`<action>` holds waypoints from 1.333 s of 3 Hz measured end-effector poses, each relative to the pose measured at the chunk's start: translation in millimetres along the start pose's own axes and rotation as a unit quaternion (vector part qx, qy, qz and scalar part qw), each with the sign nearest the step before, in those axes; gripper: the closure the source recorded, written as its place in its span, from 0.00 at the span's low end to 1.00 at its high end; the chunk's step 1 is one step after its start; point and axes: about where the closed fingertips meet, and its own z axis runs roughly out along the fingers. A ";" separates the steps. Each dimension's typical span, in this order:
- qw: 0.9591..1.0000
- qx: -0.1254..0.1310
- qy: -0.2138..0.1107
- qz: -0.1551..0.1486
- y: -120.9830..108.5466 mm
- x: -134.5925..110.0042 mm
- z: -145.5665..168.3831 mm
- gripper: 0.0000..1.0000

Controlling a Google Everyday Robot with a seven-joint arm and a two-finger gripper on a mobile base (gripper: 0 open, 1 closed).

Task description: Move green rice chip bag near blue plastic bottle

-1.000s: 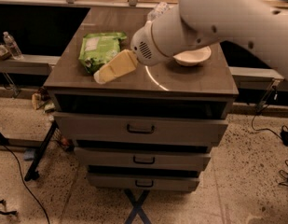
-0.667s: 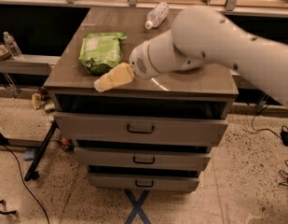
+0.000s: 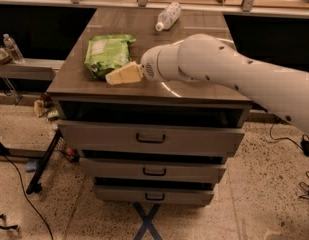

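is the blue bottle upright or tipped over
Tipped over: the blue plastic bottle lies lengthwise at the back; the tool is by the green bag.

It looked like a robotics lab or workshop. A grey drawer cabinet (image 3: 151, 139) stood on a speckled floor (image 3: 254, 199) marked with a blue tape cross (image 3: 147, 223). A loose cable (image 3: 24, 195) trailed nearby, and a long workbench (image 3: 29, 70) ran alongside. The robot arm's gripper (image 3: 123, 75) hovered over the cabinet's front left top.

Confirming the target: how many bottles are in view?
2. The blue plastic bottle lies far back on the cabinet top; a small water bottle sits at far left. The arm may hide more. The claw is beside the green bag.
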 end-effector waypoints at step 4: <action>0.998 0.056 -0.025 0.021 -6.4 -14.8 36.9 0.00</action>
